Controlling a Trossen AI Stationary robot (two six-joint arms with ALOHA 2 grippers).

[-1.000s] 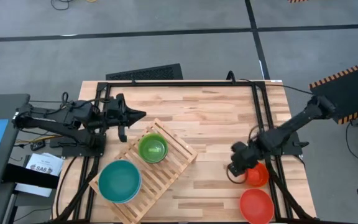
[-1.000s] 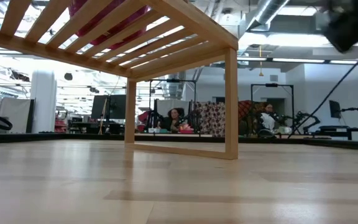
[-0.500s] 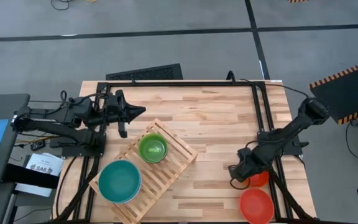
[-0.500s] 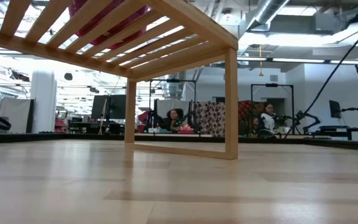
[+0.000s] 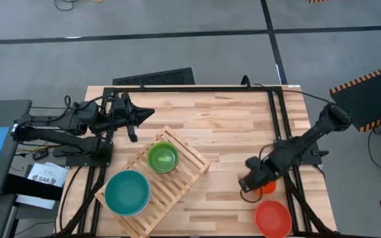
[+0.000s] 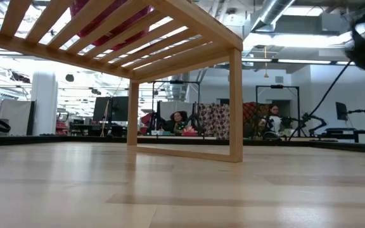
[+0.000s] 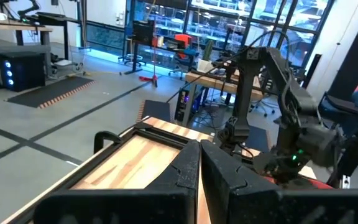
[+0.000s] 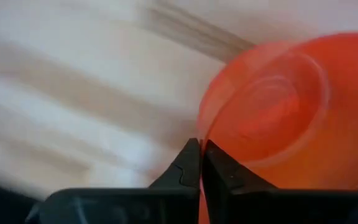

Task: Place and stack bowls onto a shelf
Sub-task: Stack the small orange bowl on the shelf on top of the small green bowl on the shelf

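Observation:
The shelf (image 5: 177,173), a rack of pale wooden slats, stands slantwise on the table's near left. A green bowl (image 5: 162,158) and a larger teal bowl (image 5: 127,192) sit on its slats. An orange bowl (image 5: 266,188) lies near the table's right edge, mostly hidden under my right gripper (image 5: 246,185), which is shut on it. A red bowl (image 5: 273,218) rests on the table just nearer the front edge. My left gripper (image 5: 142,115) hovers shut at the far left, beyond the shelf, holding nothing. My right gripper pinches the orange bowl's rim (image 8: 200,133) between its two fingertips (image 8: 189,163), one on the outer wall and one inside the bowl. The fingers come slanting down from the table's right. Whether the bowl still rests on the table I cannot tell.
A black frame rail (image 5: 278,112) runs along the table's right side, close to my right arm. Bare planks (image 5: 223,132) lie between the shelf and the orange bowl. In the low view the shelf (image 6: 236,101) stands on legs above the tabletop. People sit in the room behind.
My right gripper has gone down and toward the table's near edge, onto the orange bowl, and now holds it by the rim. The bowl has shifted a little toward the table's left, and less of it shows under the gripper.

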